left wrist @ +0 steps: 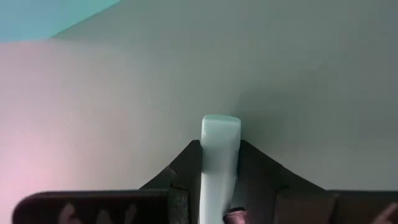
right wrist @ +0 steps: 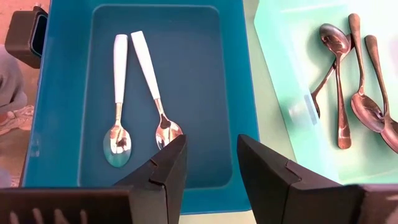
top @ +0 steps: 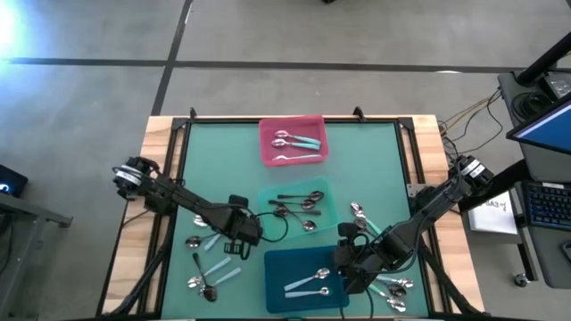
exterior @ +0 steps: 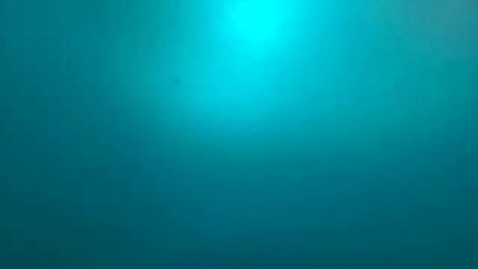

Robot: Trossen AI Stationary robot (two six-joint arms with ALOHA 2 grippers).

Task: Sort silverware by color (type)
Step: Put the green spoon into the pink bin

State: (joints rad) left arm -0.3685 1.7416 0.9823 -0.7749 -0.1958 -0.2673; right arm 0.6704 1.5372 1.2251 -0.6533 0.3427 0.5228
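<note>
My left gripper (top: 238,238) points down at the left half of the green mat and is shut on a pale blue spoon handle (left wrist: 220,134). The spoon's bowl shows beside my left arm. Loose spoons (top: 211,275) lie on the mat beside it. My right gripper (top: 350,266) hangs open over the right end of the dark-teal tray (top: 275,266), nothing between its fingers (right wrist: 171,165). Two pale-handled spoons (right wrist: 140,93) lie in that tray. The mint tray (top: 268,198) holds dark spoons (top: 299,207). The pink tray (top: 268,143) holds teal-handled spoons (top: 299,143). The low view shows only a teal blur. My left gripper pinches the pale blue handle between its two fingers (left wrist: 183,165), close to the handle's free end (left wrist: 220,124), which sticks out a little past the fingertips. The fingers come from above, pointing down. Whether the spoon is off the mat, I cannot tell.
More loose spoons lie at the mat's right side (top: 359,214) and near its front right corner (top: 393,287). The wooden table frame (top: 161,134) borders the mat. A monitor and keyboard (top: 544,201) stand off the table's right.
</note>
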